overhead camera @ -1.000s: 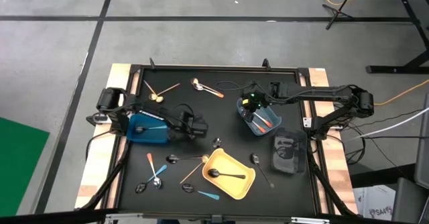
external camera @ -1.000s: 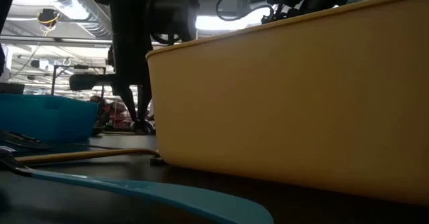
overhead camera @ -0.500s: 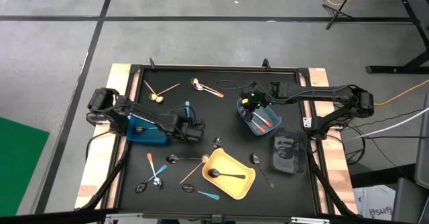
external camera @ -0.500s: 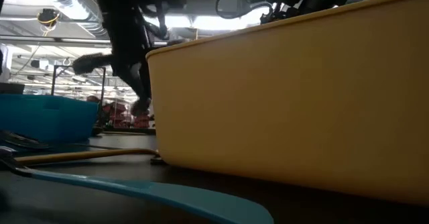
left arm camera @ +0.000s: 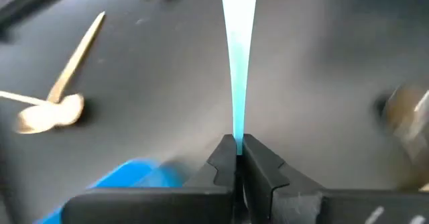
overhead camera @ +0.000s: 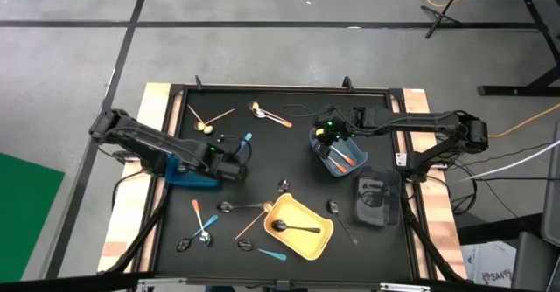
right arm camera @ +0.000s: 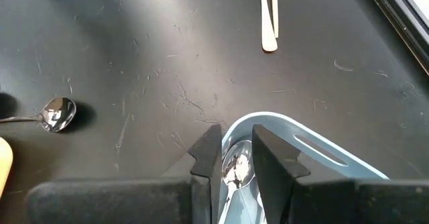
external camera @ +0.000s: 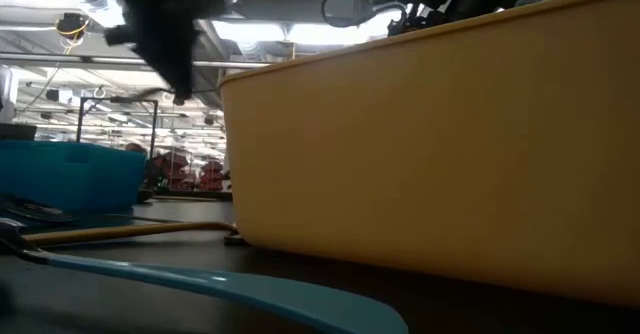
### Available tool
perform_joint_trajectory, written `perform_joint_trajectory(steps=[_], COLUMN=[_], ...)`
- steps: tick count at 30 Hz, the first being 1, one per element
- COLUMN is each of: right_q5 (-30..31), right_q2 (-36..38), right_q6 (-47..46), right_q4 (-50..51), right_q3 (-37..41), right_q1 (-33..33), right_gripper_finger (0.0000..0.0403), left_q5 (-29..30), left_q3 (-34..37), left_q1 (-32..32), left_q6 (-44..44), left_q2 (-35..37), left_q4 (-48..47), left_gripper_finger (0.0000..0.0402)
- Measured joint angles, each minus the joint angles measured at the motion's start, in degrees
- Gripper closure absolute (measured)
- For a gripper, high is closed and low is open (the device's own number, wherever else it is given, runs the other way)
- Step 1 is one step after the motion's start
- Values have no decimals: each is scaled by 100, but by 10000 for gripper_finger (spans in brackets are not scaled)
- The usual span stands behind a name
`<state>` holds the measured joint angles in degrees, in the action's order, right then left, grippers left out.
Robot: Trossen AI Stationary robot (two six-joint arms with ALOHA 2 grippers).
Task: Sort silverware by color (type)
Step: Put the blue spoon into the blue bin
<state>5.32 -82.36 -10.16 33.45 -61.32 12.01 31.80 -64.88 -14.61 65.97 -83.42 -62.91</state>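
Observation:
My left gripper (overhead camera: 231,161) hangs above the mat beside the blue bin (overhead camera: 186,171), shut on a light-blue-handled spoon (overhead camera: 245,142). Only the spoon's handle (left arm camera: 238,56) shows; its bowl is hidden. My right gripper (right arm camera: 237,158) stands still over the pale-blue bin (overhead camera: 339,155), which holds orange-handled spoons. Its fingers are apart, and a silver spoon bowl (right arm camera: 236,168) shows in the gap. Loose spoons lie flat on the mat: gold ones (overhead camera: 206,122) at the far left, and several (overhead camera: 203,227) at the near left. My left gripper pinches the narrow end of the light-blue handle (left arm camera: 238,131) between its two fingers. The handle runs on past the fingertips, widening to its free end (overhead camera: 248,138), which points toward the far edge. The spoon is lifted clear of the mat. My right gripper: I cannot tell whether its fingers touch the silver spoon bowl.
The yellow bin (overhead camera: 300,226) at the near middle holds a black spoon (overhead camera: 293,229). A dark bin (overhead camera: 376,200) sits at the near right. A silver spoon with an orange handle (overhead camera: 271,115) lies at the far middle, and a light-blue spoon (overhead camera: 272,254) near the front edge.
My left gripper has risen from the mat and gone toward the table's left edge, rolling its wrist as it went. It stays shut on the light-blue spoon, which now hangs clear of the mat with its handle pointing toward the far edge.

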Motion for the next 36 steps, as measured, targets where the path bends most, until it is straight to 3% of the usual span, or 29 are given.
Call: perform_joint_trajectory(steps=[5, 14, 21, 27, 36], right_q5=[-2, 0, -1, 0, -1], right_q2=[1, 1, 1, 1, 1], right_q6=[1, 1, 0, 0, 1], right_q4=[-7, -50, -52, -52, -52], right_q3=[0, 0, 0, 0, 0], right_q1=[0, 0, 0, 0, 0], right_gripper_finger=[331, 331, 331, 331, 331], left_q5=[-743, -893, -968, -1298, -1358], left_q3=[0, 2, 269, 1003, 1513], left_q1=[-154, -581, -825, -954, -958], left_q6=[-270, -639, -660, -664, -1019], left_q2=[281, 565, 553, 553, 553], left_q4=[-1129, -2676, -2626, -2565, -1966], left_gripper_finger=[397, 397, 397, 397, 397])
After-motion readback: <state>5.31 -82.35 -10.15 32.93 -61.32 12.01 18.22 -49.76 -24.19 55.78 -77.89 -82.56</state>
